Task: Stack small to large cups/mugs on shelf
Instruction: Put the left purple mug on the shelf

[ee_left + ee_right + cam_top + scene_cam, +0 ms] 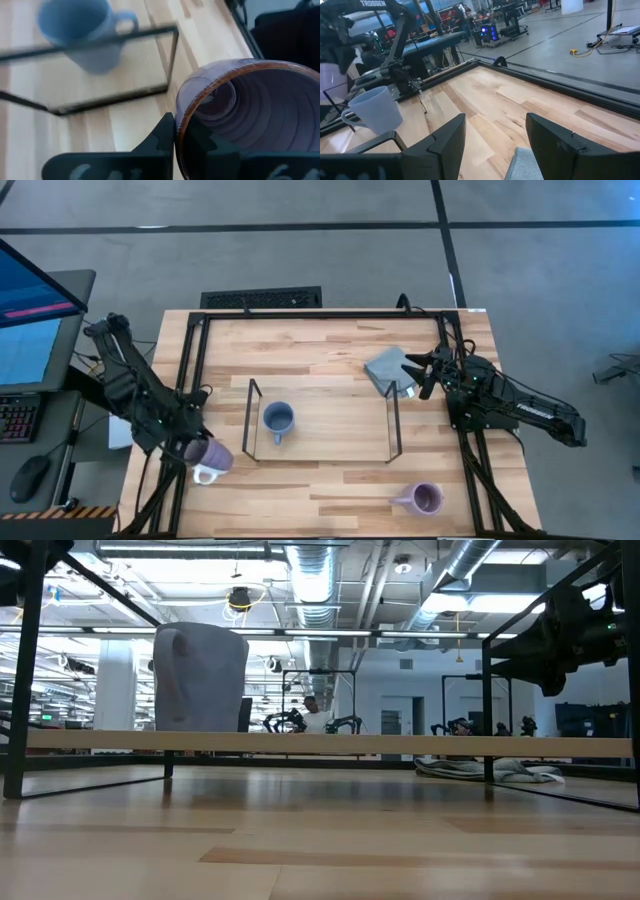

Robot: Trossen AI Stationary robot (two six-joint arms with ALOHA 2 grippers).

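A blue-grey mug stands upright on the shelf's wood board, near the left wire end frame; the low view shows that mug on the board. My left gripper is shut on a lavender mug, left of the shelf near the table's left edge. A second lavender mug stands on the table at the near right. My right gripper waits open beside the folded grey cloth. My left gripper pinches the lavender mug's wall at the rim, with one finger outside and the other inside the mouth. The fingers slant down from the table's left. The mug is tilted, its mouth toward the wrist, and is lifted clear of the table.
A black metal frame runs around the table. The grey cloth lies just under my right gripper. Bare wood lies near of the shelf. A monitor and keyboard stand beyond the table's left edge.
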